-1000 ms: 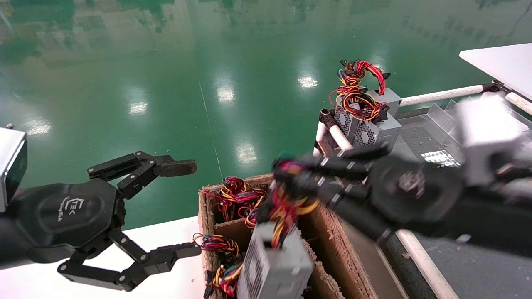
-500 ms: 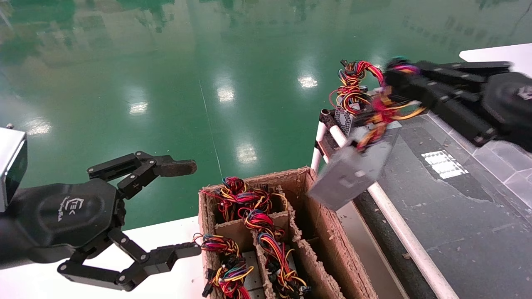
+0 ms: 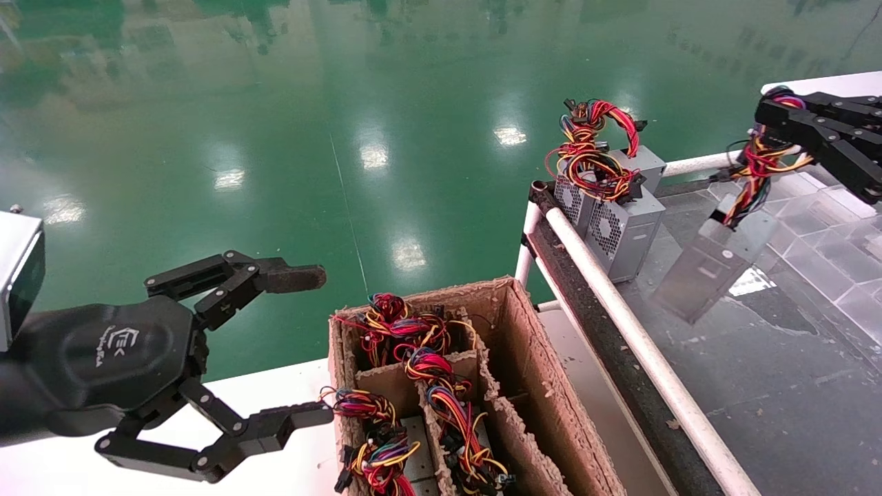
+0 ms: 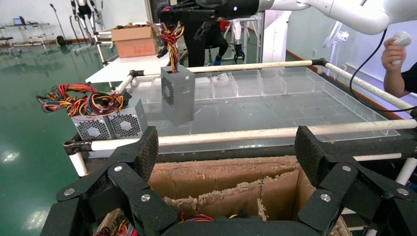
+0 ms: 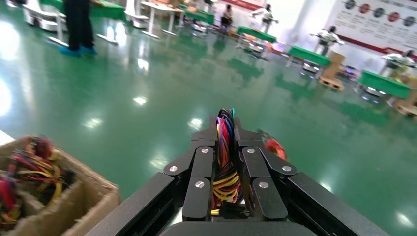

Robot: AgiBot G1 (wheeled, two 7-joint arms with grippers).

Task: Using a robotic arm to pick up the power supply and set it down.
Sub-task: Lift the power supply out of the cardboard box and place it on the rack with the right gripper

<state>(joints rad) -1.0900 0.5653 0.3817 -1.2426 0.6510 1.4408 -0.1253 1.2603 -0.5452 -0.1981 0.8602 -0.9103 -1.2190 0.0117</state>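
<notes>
A grey power supply hangs by its red, yellow and black wires above the dark table on the right. My right gripper is shut on that wire bundle, which runs up between the pressed fingers. The left wrist view shows the same box dangling tilted over the clear-walled surface, with the right gripper above it. Over the white bench at the left, my left gripper stays open and empty, its pads spread wide.
A divided cardboard box holds more wired units. Two other supplies stand at the dark table's far-left corner behind a white pipe rail. Clear plastic dividers line the right side. A person's hand shows at the far edge.
The right gripper carried the hanging power supply from above the cardboard box up and to the right, out over the dark table. The left arm has not moved.
</notes>
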